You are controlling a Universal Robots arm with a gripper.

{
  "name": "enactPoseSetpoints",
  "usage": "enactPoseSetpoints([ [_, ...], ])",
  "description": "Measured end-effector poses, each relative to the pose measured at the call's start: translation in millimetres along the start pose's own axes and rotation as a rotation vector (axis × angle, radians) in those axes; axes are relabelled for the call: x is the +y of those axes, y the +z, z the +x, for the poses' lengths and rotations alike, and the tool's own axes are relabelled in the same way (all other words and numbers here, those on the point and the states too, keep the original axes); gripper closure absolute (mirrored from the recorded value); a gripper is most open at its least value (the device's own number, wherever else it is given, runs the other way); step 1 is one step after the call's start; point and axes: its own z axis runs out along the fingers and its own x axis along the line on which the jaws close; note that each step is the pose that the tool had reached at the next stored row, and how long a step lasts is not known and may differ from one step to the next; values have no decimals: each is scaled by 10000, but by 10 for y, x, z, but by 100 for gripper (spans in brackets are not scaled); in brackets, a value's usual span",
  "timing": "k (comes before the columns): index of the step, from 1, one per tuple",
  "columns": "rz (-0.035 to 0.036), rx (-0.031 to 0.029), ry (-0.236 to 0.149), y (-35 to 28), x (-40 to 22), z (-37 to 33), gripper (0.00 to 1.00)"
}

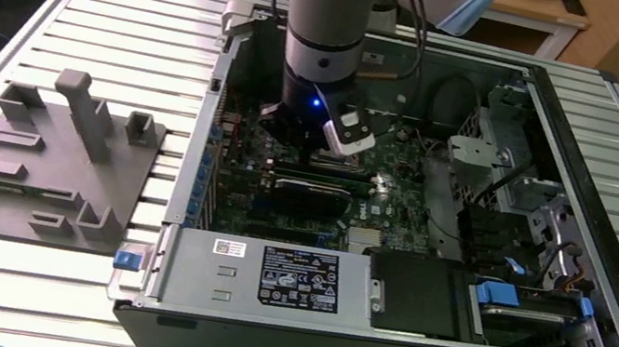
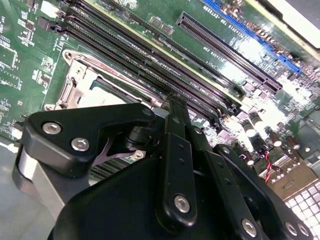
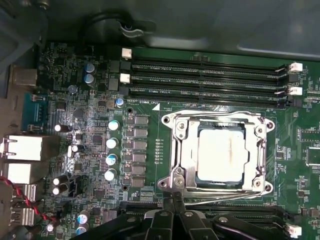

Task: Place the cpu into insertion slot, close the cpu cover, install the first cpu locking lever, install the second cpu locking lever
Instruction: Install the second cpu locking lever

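Note:
The cpu [image 3: 222,154] lies flat in the insertion slot [image 3: 167,120], its silver-grey face showing through the window of the cpu cover [image 3: 182,150], which is down over it. One thin locking lever [image 3: 215,113] runs along the socket's side by the memory slots, another [image 3: 220,194] along the opposite side. My gripper [image 3: 173,199] is shut, its black fingertips pressed together right at the socket corner where that second lever ends. In the second wrist view the gripper [image 2: 172,102] hides much of the slot [image 2: 75,82]. In the exterior view the gripper [image 1: 313,151] reaches down into the case.
Memory slots [image 3: 210,75] run beside the socket, with capacitors [image 3: 112,142] and rear ports [image 3: 22,150] further off. Long black [image 2: 225,45] and blue [image 2: 250,30] card slots cross the board. Case walls [image 1: 208,119], a power supply [image 1: 267,275] and a grey fixture [image 1: 48,158] surround the work.

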Motion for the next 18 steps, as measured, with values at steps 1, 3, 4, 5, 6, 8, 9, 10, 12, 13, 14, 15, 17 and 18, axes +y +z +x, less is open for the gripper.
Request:
enactPoseSetpoints([
  [1, -33, -2, 3, 1, -3, 3, 89],
  [3, -81, -3, 7, 3, -9, 9, 89],
  [4, -103, -5, 8, 5, -12, 12, 89],
  [5, -126, -6, 8, 6, -15, 15, 89],
  [6, -148, -7, 10, 7, -16, 18, 89],
  [8, -179, -8, 10, 10, -17, 22, 89],
  [9, -193, -8, 11, 11, -16, 23, 89],
  [10, -202, -9, 13, 12, -16, 23, 89],
  [12, -207, -9, 15, 12, -17, 24, 89],
  [13, -208, -9, 14, 12, -17, 24, 89],
  [14, -209, -9, 14, 13, -17, 23, 89],
  [15, -209, -9, 14, 12, -17, 23, 89],
  [17, -243, -10, 16, 12, -18, 24, 89],
  [18, -276, -11, 18, 13, -17, 25, 89],
])
